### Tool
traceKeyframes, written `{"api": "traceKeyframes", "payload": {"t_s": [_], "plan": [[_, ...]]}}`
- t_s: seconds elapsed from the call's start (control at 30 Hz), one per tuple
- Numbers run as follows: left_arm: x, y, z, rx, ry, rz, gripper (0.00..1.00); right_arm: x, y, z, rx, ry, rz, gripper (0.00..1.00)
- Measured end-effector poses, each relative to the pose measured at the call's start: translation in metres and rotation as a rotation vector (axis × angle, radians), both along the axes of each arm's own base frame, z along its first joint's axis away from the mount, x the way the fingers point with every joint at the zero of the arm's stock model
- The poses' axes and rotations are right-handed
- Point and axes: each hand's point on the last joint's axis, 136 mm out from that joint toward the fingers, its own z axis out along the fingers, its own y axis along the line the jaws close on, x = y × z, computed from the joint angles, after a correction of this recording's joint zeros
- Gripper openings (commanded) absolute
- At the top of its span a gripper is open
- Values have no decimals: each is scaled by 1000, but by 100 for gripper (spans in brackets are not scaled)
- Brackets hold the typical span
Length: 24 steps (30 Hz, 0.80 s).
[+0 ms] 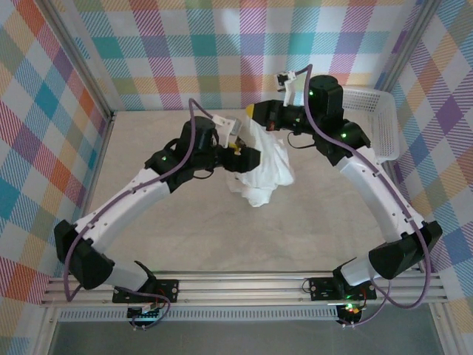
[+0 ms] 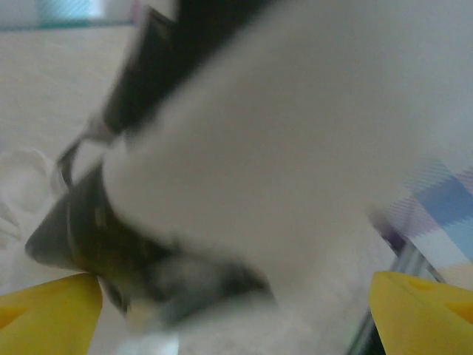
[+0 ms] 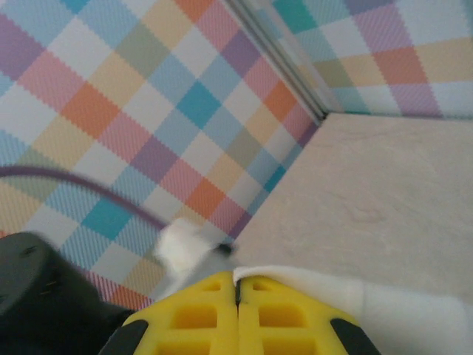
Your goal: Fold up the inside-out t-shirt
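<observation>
walls: plaid cloth panels in pastel checks on three sides of the cell; the right wrist view also shows them
tabletop: flat beige surface, bare around the cloth
left arm: white and black jointed arm, reaches from the near left corner toward the centre
right arm: white and black jointed arm, reaches from the near right corner up and in toward the far centre
basket: white plastic mesh basket, far right of the tabletop, behind the right arm, apart from the cloth
shirt: white soft cloth inside-out t-shirt, bunched and crumpled at the tabletop centre, between the two tools; its top reaches up to the right tool, its lower end is on the tabletop; not spread, not folded flat
left tool: yellow-fingered left tool just beside the shirt's left side; in the left wrist view the fingers stand wide apart at the frame's bottom corners, open, nothing clamped; the rest is blurred
right tool: yellow-fingered right tool above the shirt's top; fingers pressed together, closed, pinching a white edge of the shirt
</observation>
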Motion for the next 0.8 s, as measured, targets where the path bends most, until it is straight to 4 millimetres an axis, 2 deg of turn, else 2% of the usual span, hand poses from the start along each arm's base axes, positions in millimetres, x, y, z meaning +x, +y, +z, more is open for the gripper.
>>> {"api": "traceKeyframes", "payload": {"t_s": [0.03, 0.07, 0.1, 0.2, 0.27, 0.3, 0.33, 0.4, 0.5, 0.6, 0.67, 0.73, 0.77, 0.8], "plan": [[9, 1, -3, 9, -3, 33, 54, -3, 4, 3, 1, -12, 12, 0], [15, 2, -7, 18, 1, 61, 20, -5, 5, 4, -2, -15, 16, 0], [18, 3, -10, 24, 6, 79, 0, -4, 5, 2, -8, -12, 9, 0], [25, 11, -12, 3, 42, 130, 0, 12, -4, -17, -76, 11, -73, 5], [27, 13, -7, -54, 96, 149, 0, 34, -16, -39, -154, 19, -156, 6], [30, 16, -4, -88, 128, 162, 0, 46, -23, -53, -201, 24, -199, 10], [33, 20, 0, -121, 157, 183, 0, 59, -31, -70, -256, 38, -239, 20], [35, 29, 10, -149, 202, 222, 0, 74, -41, -102, -355, 71, -267, 33], [37, 41, 38, -170, 201, 279, 0, 78, -51, -132, -428, 117, -266, 40], [36, 49, 62, -192, 162, 329, 0, 56, -50, -131, -420, 70, -250, 46], [35, 54, 65, -193, 159, 374, 0, 22, -39, -119, -400, -21, -215, 52], [35, 55, 64, -180, 162, 413, 0, -16, -17, -102, -351, -136, -153, 66], [34, 54, 63, -168, 162, 427, 0, -32, -6, -93, -323, -187, -121, 77], [33, 53, 63, -154, 161, 439, 0, -45, 5, -87, -295, -222, -92, 83]]}}
